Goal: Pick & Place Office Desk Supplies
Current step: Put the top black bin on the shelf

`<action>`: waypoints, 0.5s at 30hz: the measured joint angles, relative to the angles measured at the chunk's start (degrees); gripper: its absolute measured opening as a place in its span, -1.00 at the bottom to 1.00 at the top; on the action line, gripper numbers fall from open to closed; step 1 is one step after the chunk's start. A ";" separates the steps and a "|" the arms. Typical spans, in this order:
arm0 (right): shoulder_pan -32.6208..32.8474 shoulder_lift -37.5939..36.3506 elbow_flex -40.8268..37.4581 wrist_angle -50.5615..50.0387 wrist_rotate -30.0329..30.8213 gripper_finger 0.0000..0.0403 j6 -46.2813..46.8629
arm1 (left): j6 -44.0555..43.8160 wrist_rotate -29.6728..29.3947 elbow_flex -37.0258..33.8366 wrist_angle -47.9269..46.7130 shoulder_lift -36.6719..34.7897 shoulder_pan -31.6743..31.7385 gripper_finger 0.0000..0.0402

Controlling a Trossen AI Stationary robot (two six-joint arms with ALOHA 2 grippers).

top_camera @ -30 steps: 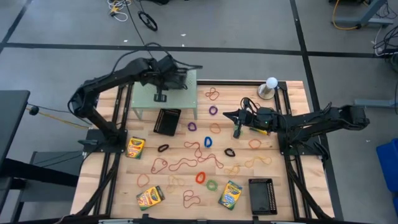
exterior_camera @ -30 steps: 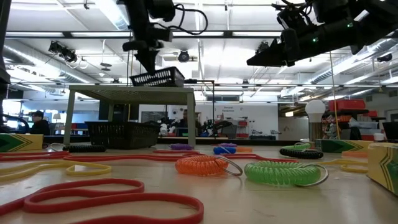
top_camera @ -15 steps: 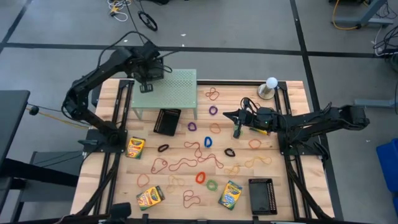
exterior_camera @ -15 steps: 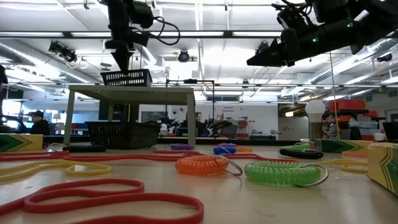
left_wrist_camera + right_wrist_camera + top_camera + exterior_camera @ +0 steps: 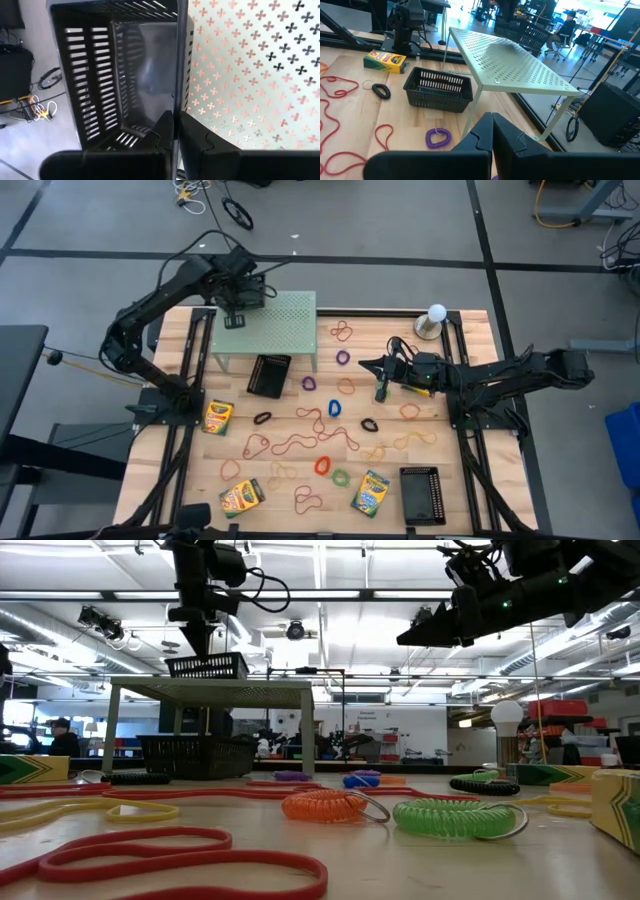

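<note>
My left tool [image 5: 176,131] is clamped on the wall of a black mesh tray [image 5: 233,321] at the far left corner of the green perforated shelf [image 5: 285,320]. Letting go here, it may tip off the edge. My right tool [image 5: 381,393], fingers together, hangs over the counter [image 5: 440,435].

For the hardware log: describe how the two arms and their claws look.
Both arms are dark, jointed tube segments. The left arm trails thin black cables in loops near its wrist. The right arm has a yellow thing on the table beneath it, near its claw. The left claw has two black, blocky, angular fingers.
</note>
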 joint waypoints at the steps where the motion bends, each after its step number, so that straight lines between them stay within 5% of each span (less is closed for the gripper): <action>1: 0.00 0.00 0.00 0.00 0.00 -0.98 -0.01 | -0.44 0.00 0.00 -0.20 0.00 0.04 -0.93; 15: 0.00 0.01 0.00 0.00 0.00 -0.98 0.00 | -1.84 -0.02 0.00 -0.61 0.14 -0.02 -0.92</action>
